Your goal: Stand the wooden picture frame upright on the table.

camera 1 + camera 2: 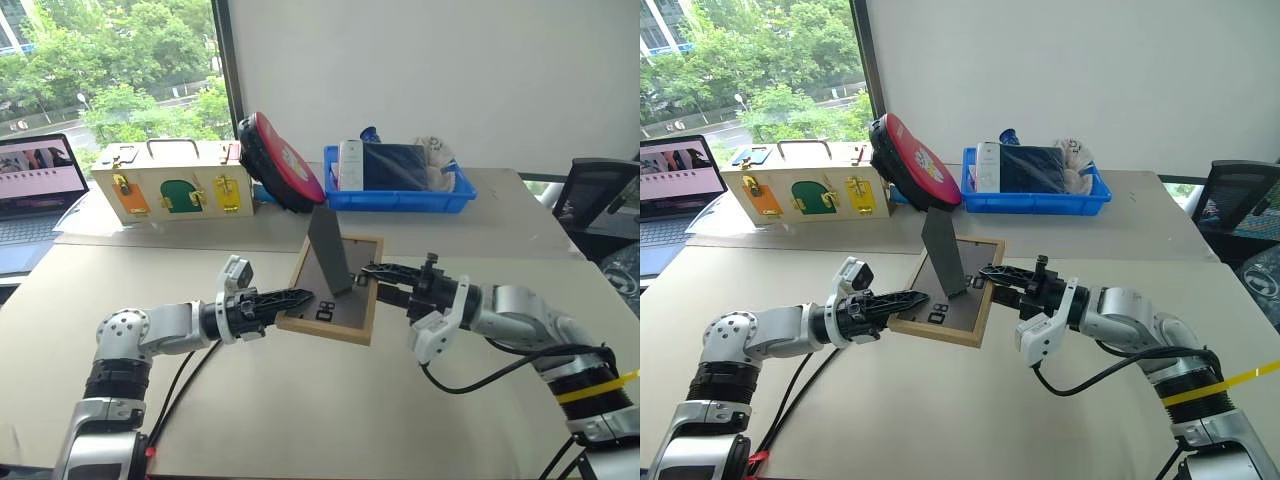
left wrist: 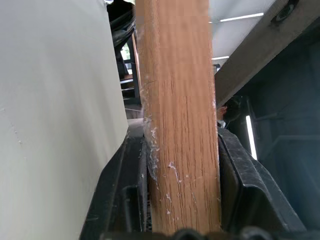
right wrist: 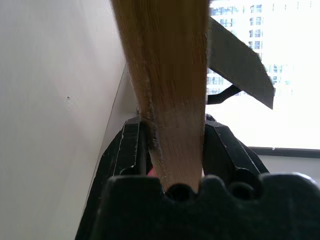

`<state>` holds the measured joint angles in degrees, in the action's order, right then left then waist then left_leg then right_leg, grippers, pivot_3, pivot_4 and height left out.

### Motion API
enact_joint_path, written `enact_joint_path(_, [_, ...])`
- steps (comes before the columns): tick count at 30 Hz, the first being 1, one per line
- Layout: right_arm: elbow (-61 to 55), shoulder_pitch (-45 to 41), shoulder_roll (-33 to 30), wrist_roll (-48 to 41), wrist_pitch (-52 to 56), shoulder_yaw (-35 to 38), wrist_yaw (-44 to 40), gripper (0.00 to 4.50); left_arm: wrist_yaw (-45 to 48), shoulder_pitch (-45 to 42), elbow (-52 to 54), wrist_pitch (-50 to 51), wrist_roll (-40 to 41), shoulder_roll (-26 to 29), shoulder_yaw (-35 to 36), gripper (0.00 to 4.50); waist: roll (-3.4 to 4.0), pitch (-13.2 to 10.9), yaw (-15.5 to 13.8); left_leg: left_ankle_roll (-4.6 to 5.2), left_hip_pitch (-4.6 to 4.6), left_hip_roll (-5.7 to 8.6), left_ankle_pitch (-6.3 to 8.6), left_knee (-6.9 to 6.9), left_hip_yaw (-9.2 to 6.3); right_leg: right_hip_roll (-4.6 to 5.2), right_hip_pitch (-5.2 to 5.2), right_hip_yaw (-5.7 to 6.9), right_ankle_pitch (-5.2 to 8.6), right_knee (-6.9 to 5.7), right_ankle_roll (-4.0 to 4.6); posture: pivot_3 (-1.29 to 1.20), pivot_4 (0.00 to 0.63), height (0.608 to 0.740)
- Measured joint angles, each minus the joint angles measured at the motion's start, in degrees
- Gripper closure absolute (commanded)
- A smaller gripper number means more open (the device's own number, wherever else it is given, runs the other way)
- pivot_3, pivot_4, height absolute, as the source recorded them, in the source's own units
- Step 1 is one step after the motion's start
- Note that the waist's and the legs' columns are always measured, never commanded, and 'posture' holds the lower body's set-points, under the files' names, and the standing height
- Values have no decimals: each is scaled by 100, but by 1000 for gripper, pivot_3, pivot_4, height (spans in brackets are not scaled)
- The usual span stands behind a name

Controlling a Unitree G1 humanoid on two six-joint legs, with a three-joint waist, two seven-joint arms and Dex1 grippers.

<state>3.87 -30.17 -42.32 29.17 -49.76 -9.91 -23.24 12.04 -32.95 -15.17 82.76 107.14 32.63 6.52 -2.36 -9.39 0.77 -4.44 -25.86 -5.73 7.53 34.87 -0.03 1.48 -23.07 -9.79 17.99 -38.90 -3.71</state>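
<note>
Two tools meet at one wooden picture frame (image 1: 338,300), which is lifted over the middle of the beige tabletop (image 1: 300,400), back side up. The left tool (image 1: 300,297) has its two black fingers closed on the frame's left wooden edge; in the left wrist view the light-wood rail (image 2: 180,125) sits clamped between both pads. The right tool (image 1: 372,281) pinches the frame's right edge the same way, the rail (image 3: 170,100) wedged between its fingers in the right wrist view. One dark grey stand flap (image 1: 330,250) juts up from the frame's grey-brown back, and black marks (image 1: 323,312) show near the frame's lower edge.

Beyond the frame, toward the window, three things line the far tabletop: one cream latch box (image 1: 170,180) with orange, green and yellow panels to the frame's far left, one red round disc-shaped object with a black rim (image 1: 280,162) leaning straight behind it, and one blue tray (image 1: 398,188) holding several items to the far right. One open laptop (image 1: 35,170) sits further left than the latch box.
</note>
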Motion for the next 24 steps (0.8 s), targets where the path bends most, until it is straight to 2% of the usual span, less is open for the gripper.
enact_joint_path(3, [6, -42, 16, -38, 1, -16, -27, 3277, 633, 203, 536, -121, -711, 220, -11, 436, 0, 0, 25, -1, 3, 0, -1, -3, 0, -1, 1, 0, 0, -1, 2, 0, 150, 719])
enact_joint_path(4, [61, -55, 2, -83, 3, -36, -72, 3278, 1269, 399, 1003, -471, -1455, 521, -85, 45, 0, 0, 31, -4, 5, -1, -2, -6, 1, -2, 0, 0, -1, 0, 4, 0, 150, 719])
enact_joint_path(5, [79, -55, -3, -93, 5, -36, -85, 3278, 1391, 433, 1090, -546, -1586, 586, -107, 5, 0, 0, 34, -6, 6, -1, -4, -8, 0, -2, 1, 0, -1, 0, 5, 0, 150, 719])
enact_joint_path(8, [481, -72, -67, -268, 219, -58, -398, 3278, 2909, 868, 1893, -2469, -3702, 1249, -634, 0, 4, -3, 16, -6, 31, 0, -4, -9, 3, 0, 29, 0, -1, 10, 8, 0, 150, 719])
enact_joint_path(10, [795, -290, 30, -986, 668, 35, -525, 3292, 3524, 1244, 1859, -3469, -4789, 1410, -814, 0, 30, -21, 29, 2, 40, 2, -1, -2, 4, 5, 46, -1, -1, 17, 9, 0, 150, 719])
enact_joint_path(12, [914, -605, 110, -2160, 1609, 235, -1202, 3297, 3880, 1432, 1638, -4374, -5472, 1197, -804, 0, 33, -31, 25, 9, 40, -2, -4, -4, 1, 1, 48, 2, -1, 16, 9, 0, 150, 719])
enact_joint_path(14, [711, -783, 267, -3691, 3196, 404, -2043, 3301, 4033, 1395, 1467, -4978, -5834, 1038, -653, 0, 29, -32, 16, 10, 41, -10, -4, -4, 0, -3, 57, 6, -2, 15, 10, 0, 150, 719])
enact_joint_path(15, [443, -827, 333, -4791, 4612, 453, -2524, 3303, 4101, 1309, 1393, -5329, -6102, 1020, -521, 0, 29, -32, 4, 17, 43, -9, 1, -2, 0, -1, 63, 7, -2, 17, 9, 0, 150, 719])
enact_joint_path(16, [367, -853, 347, -5169, 5177, 450, -2686, 3304, 4123, 1266, 1371, -5465, -6217, 1020, -480, 0, 29, -32, 4, 20, 43, -9, 3, -2, 0, -1, 63, 7, -2, 18, 9, 0, 150, 719])
enact_joint_path(18, [175, -1006, 347, -6249, 6998, 420, -3059, 3306, 4204, 1184, 1304, -5902, -6590, 1006, -428, 0, 34, -35, 3, 23, 41, -9, 4, -4, 1, -1, 60, 7, -1, 22, 9, 0, 150, 719])
enact_joint_path(21, [-26, -1279, 269, -6996, 8672, 356, -3413, 3306, 4299, 1161, 1212, -6198, -6934, 884, -425, 0, 36, -36, 3, 26, 31, -9, 7, -5, 1, -2, 45, 7, -1, 22, 9, 0, 150, 719])
enact_joint_path(24, [52, -1605, 437, -7217, 9438, 344, -3528, 3306, 4371, 1169, 1195, -6291, -7101, 773, -417, 0, 36, -36, 12, 27, 26, -9, 7, -3, 1, -3, 37, 7, -1, 19, 8, 0, 150, 719])
